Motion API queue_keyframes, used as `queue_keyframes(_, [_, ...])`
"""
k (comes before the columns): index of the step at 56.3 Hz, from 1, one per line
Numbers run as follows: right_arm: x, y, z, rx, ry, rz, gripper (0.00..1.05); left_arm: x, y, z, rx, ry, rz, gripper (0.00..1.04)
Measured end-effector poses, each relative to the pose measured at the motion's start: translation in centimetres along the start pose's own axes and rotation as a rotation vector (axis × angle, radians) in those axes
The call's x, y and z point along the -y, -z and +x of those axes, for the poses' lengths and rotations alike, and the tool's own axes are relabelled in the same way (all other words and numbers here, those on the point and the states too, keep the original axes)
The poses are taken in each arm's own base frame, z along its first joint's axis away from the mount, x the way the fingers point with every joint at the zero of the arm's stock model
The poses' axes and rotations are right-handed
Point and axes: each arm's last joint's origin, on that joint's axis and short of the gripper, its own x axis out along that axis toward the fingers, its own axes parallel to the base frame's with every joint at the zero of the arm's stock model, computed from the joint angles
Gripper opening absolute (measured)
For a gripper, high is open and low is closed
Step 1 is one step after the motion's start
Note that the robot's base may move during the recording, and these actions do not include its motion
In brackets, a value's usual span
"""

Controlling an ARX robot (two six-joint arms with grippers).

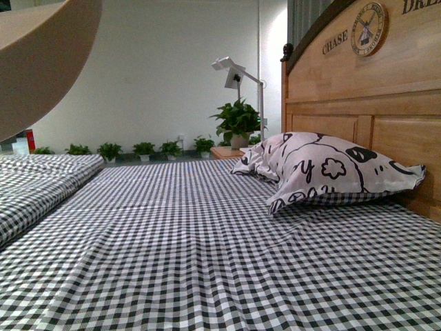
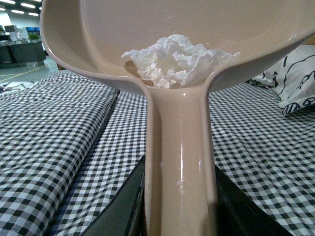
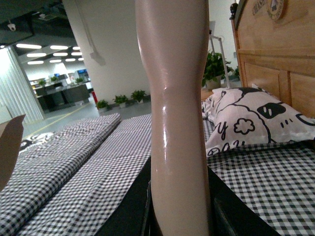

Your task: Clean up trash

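The white trash (image 2: 178,60) sits in the pink dustpan (image 2: 162,29), right where the pan meets its long handle (image 2: 179,162). That is in the upper middle of the left wrist picture. The left gripper (image 2: 178,216) squeezes that handle at the bottom of the picture. The right gripper (image 3: 179,216) squeezes another pink handle (image 3: 177,98). The checkered bed (image 1: 207,255) lies below, and a pillow (image 1: 324,169) rests at the right by the wooden headboard (image 1: 365,89).
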Motion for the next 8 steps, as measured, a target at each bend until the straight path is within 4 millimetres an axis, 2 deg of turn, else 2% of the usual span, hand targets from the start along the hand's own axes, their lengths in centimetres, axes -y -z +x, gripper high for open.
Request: queue_keyframes(8, [0.00, 0.00, 0.00, 0.000, 0.000, 0.000, 0.20, 0.00, 0.00, 0.00, 0.000, 0.000, 0.000, 0.28])
